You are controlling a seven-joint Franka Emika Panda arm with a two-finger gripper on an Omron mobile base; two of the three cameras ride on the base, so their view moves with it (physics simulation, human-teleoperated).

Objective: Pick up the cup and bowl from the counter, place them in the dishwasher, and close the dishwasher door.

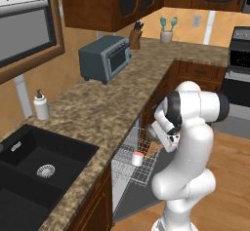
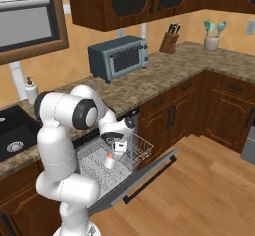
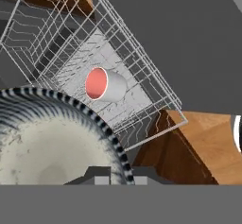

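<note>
The white cup (image 3: 106,84) with a reddish inside stands upright in the white wire rack (image 3: 142,76) of the open dishwasher; it also shows as a small cup (image 1: 137,159) (image 2: 109,162) from the base. My gripper (image 2: 118,149) hangs over the rack, shut on the edge of the bowl (image 3: 47,142), whose striped rim and pale inside loom close in the hand view. From the base the bowl (image 1: 152,131) is a small grey disc at the hand. The dishwasher door (image 2: 149,173) lies folded down, its black bar handle toward the floor.
On the granite counter (image 1: 97,108) stand a toaster oven (image 1: 104,57), a soap bottle (image 1: 41,105), a knife block (image 2: 169,41) and a utensil jar (image 2: 211,38). A black sink (image 1: 39,166) lies left. A stove (image 1: 239,64) stands far right, above wooden floor.
</note>
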